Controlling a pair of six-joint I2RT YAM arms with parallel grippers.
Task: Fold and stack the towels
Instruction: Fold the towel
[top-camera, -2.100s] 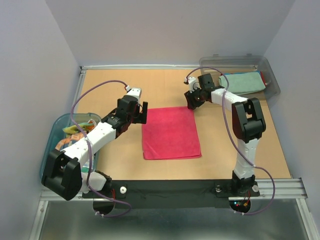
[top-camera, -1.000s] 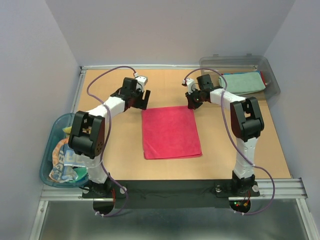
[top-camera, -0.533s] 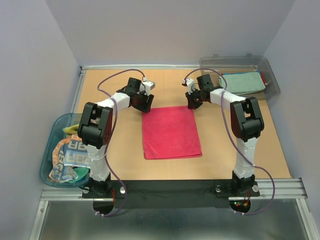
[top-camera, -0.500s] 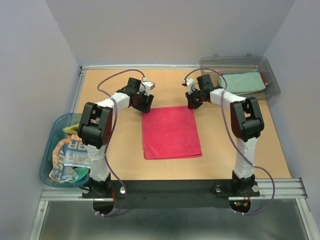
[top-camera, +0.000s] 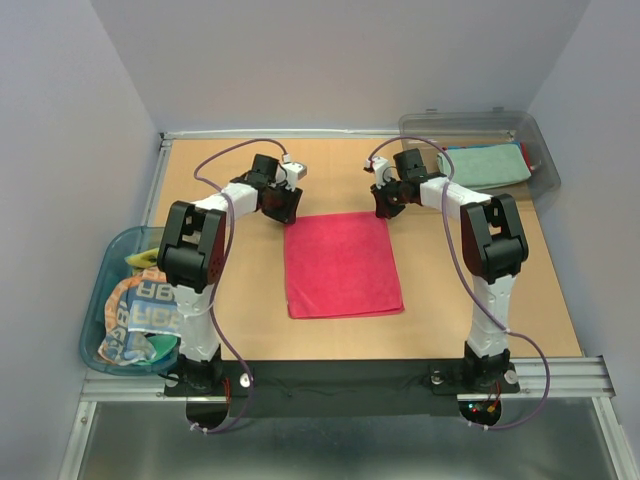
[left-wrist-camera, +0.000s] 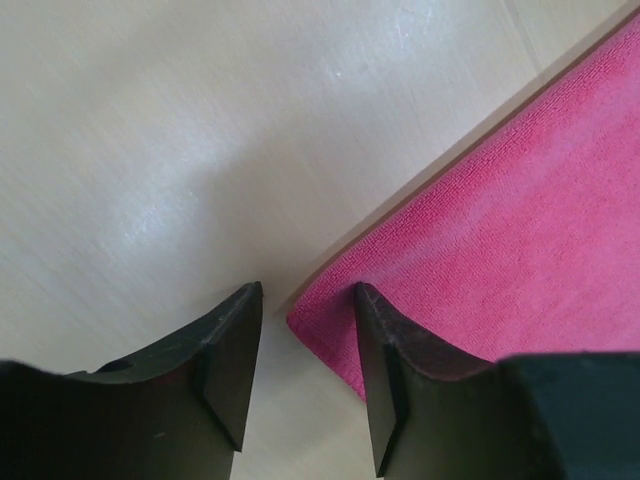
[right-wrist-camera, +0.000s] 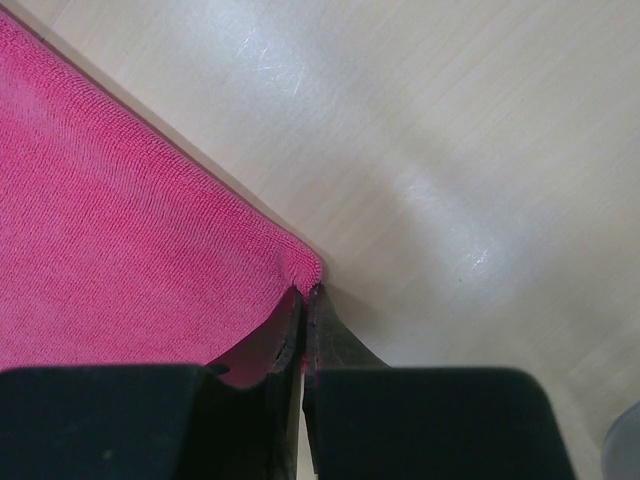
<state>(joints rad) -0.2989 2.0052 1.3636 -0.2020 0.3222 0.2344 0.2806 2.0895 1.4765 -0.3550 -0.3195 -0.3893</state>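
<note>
Tabletop (top-camera: 250, 290): towel (top-camera: 340, 265) flat at centre. R gripper (right-wrist-camera: 303, 295) pinched shut on its far-right corner; L gripper (left-wrist-camera: 305, 290) half open astride far-left corner — seat cloth between jaws, then close, lift evenly.

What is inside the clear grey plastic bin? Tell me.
A folded teal cloth towel lies inside the clear grey plastic bin; something red shows past its edge.
</note>
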